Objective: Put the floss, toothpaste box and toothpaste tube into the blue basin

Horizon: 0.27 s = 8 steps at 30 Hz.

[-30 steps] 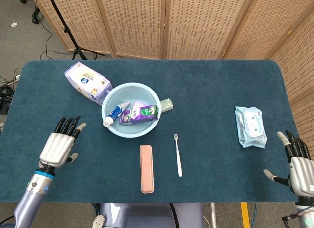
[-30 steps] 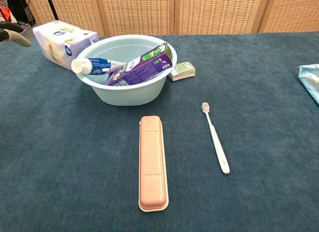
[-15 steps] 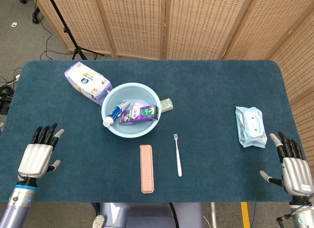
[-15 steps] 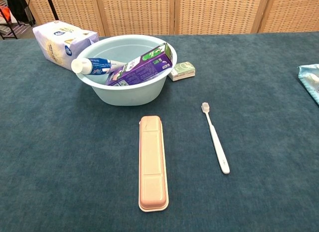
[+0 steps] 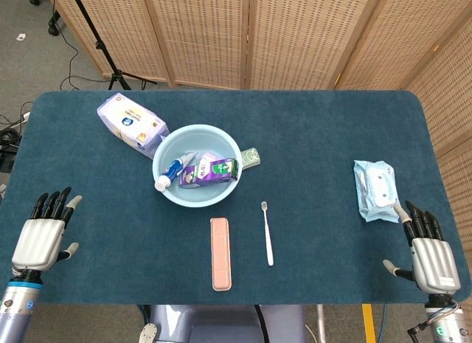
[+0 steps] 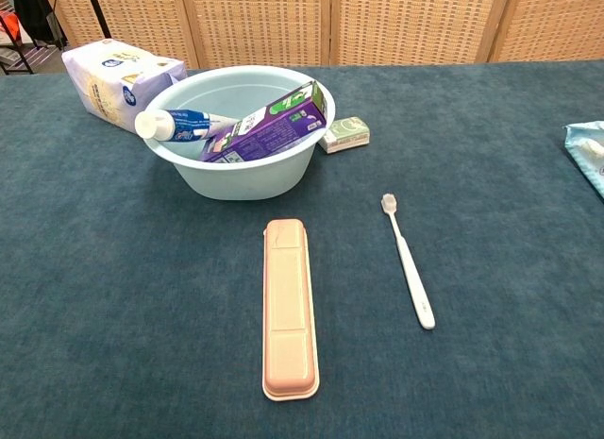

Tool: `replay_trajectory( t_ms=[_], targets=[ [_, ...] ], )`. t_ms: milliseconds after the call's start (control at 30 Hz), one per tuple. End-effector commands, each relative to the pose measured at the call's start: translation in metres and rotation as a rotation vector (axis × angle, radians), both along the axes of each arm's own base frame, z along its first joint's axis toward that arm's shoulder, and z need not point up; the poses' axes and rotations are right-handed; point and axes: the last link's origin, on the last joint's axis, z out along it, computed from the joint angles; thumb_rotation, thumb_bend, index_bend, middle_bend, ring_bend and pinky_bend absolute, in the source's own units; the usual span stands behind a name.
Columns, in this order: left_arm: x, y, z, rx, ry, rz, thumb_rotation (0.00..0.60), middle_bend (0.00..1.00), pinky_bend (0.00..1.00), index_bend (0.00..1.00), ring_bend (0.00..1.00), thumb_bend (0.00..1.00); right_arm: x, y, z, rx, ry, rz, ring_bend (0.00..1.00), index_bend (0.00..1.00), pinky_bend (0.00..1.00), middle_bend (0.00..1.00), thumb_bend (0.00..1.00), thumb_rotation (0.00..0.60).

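Observation:
The light blue basin (image 5: 171,191) (image 6: 189,172) stands left of the table's middle. Inside it lie the purple toothpaste box (image 5: 211,171) (image 6: 269,126) and the blue-and-white toothpaste tube (image 5: 170,172) (image 6: 179,124), its cap over the rim. The small green floss pack (image 5: 251,157) (image 6: 343,133) rests on the cloth just outside the basin's right rim. My left hand (image 5: 43,236) hovers near the front left edge, fingers spread, holding nothing. My right hand (image 5: 427,252) is at the front right corner, also empty with fingers apart. Neither hand shows in the chest view.
A pink toothbrush case (image 5: 220,252) (image 6: 288,307) and a white toothbrush (image 5: 267,233) (image 6: 408,261) lie in front of the basin. A tissue pack (image 5: 131,124) (image 6: 117,75) sits behind the basin's left. A wet-wipes pack (image 5: 377,189) lies near my right hand.
My left hand has drawn back from beside the basin toward the front left edge. My right hand shifted slightly left and forward. The objects have not moved.

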Motion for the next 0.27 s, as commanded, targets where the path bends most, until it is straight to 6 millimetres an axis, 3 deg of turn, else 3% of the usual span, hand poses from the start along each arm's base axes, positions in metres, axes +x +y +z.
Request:
replay_trajectory(
  t_ms=[33,267],
  targets=[
    [-0.0012,0.0004,0.0007,0.004,-0.004,0.005,0.600,0.00,0.00,0.00,0.02,0.18,0.0008,0.0003,-0.0039,0.009,0.006,0.002,0.00,0.06,0.00,0.00,0.00,0.600],
    [0.0000,-0.0003,-0.0004,0.000,-0.006,-0.001,0.600,0.00,0.00,0.00,0.01,0.18,0.0017,0.0009,-0.0064,0.018,0.009,0.003,0.00,0.06,0.00,0.00,0.00,0.600]
  ],
)
